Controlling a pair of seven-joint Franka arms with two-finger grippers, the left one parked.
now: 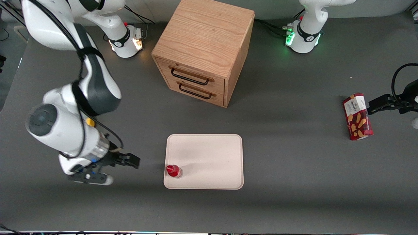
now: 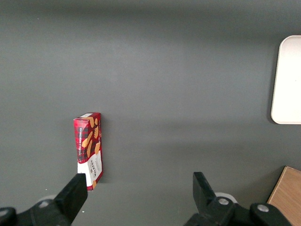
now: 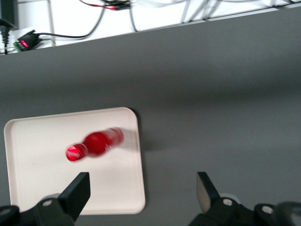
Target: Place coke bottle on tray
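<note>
Coke bottle (image 1: 173,170) upright on tray (image 1: 209,153) corner, apart from gripper (image 1: 129,160); 2 fingers spread wide, empty; arm hangs beside tray.

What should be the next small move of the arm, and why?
Probably retreat farther and stop: the coke bottle already stands upright on the tray, near its corner, and the open gripper is off the tray toward the working arm's end, holding nothing.

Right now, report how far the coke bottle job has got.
Done: the coke bottle stands on the tray, in a corner near the working arm. In hand: nothing; the gripper hangs beside the tray, jaws open and empty. Nothing visible remains.
</note>
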